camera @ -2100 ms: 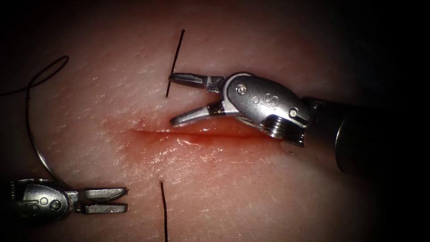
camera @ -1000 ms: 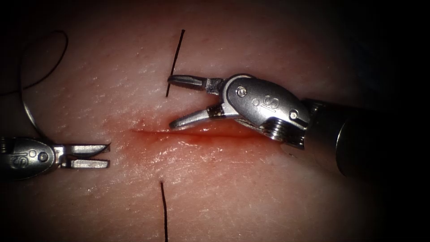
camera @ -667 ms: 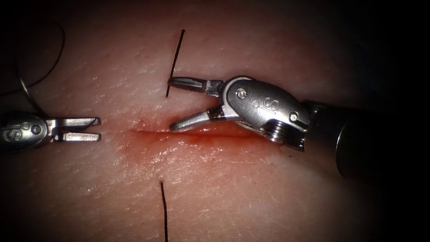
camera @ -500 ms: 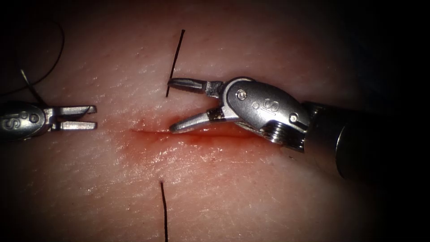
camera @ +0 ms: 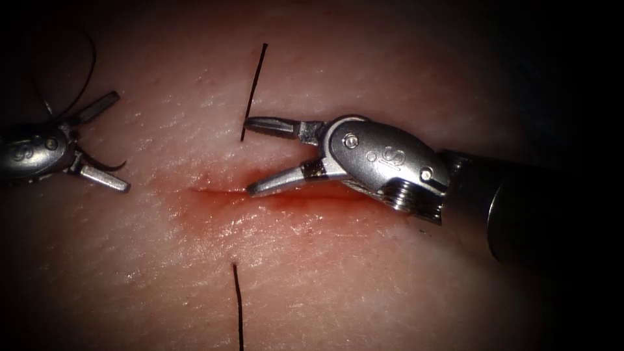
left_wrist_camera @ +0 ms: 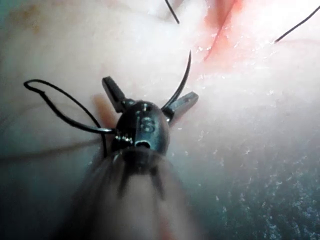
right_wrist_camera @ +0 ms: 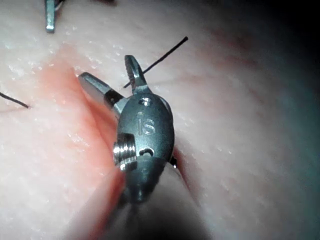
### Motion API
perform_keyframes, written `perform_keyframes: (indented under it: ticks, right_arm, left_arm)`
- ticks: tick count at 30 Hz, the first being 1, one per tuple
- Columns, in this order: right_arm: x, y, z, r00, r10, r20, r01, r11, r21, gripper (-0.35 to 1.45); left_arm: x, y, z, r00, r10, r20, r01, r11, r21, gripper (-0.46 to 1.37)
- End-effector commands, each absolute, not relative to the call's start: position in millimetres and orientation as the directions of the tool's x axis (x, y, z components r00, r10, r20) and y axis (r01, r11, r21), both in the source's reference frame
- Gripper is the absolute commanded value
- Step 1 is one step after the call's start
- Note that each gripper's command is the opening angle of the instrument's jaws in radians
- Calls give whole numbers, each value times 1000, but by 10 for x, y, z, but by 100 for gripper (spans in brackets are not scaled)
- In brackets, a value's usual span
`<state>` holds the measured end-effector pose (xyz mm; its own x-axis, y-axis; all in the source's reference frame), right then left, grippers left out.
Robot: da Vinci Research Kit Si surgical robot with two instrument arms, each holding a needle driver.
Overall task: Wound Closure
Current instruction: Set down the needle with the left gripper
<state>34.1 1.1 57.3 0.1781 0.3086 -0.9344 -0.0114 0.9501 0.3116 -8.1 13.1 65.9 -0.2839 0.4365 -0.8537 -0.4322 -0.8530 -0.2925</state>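
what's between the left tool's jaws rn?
The left tool has its jaws wide open, and the curved needle lies in the gap near the hinge, above the tissue, left of the cut. The jaws' base hides the needle's middle.

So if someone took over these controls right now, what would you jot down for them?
Left tool: jaws wide open, gripping nothing. The needle lies between them near the hinge, left of the cut and out of the tissue; its thread loops behind.
Right tool: jaws open, holding nothing, one tip by the upper thread end, the other over the cut.
Done: thread ends stick out of the tissue above and below the cut.
Left: no knot is visible, and the cut looks open with red fluid along it.
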Motion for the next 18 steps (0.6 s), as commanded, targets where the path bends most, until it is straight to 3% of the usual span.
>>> perform_keyframes:
  ticks: [1, 18]
  right_arm:
    - [341, 11, 574, 178, 309, -934, -12, 950, 312, 79]
    - [344, 12, 575, 180, 309, -934, -17, 950, 311, 82]
  left_arm:
    - [-81, 132, 655, -277, 445, -851, -445, -845, -297, 134]
    - [-93, 153, 574, -308, 171, -936, -440, -898, -19, 135]
